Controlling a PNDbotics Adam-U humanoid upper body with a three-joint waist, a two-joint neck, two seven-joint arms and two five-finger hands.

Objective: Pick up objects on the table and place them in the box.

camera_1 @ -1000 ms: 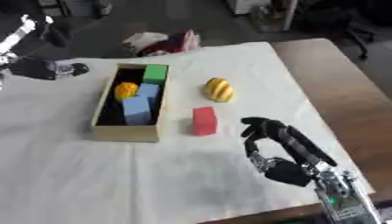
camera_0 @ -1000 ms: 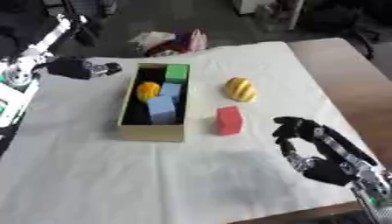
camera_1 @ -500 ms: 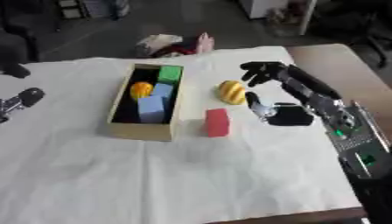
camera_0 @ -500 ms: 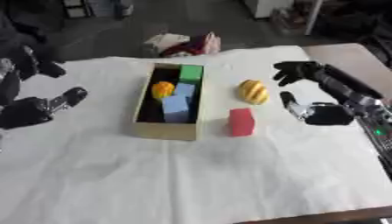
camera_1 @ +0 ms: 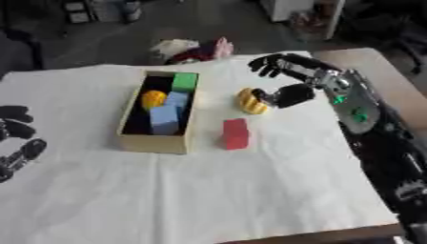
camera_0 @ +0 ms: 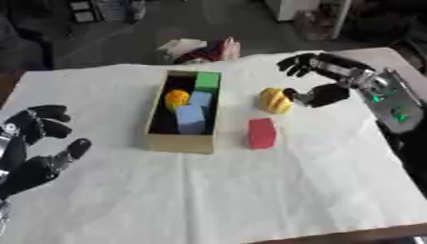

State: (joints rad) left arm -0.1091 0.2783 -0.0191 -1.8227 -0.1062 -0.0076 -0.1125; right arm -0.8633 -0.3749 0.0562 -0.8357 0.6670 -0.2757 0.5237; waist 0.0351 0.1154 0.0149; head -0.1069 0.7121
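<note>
Right hand [camera_0: 321,81] spread beside the yellow object [camera_0: 274,100], thumb at its right side.

Its fingers were extended above and apart from the thumb, nothing held. The yellow object lay on the white cloth [camera_0: 250,190], right of the open box [camera_0: 177,142], with a red block [camera_0: 261,133] just below it. The box held a green block [camera_0: 207,80], an orange piece [camera_0: 176,98] and blue blocks [camera_0: 191,116]. The left hand [camera_0: 29,157] hovered open at the lower left.
</note>
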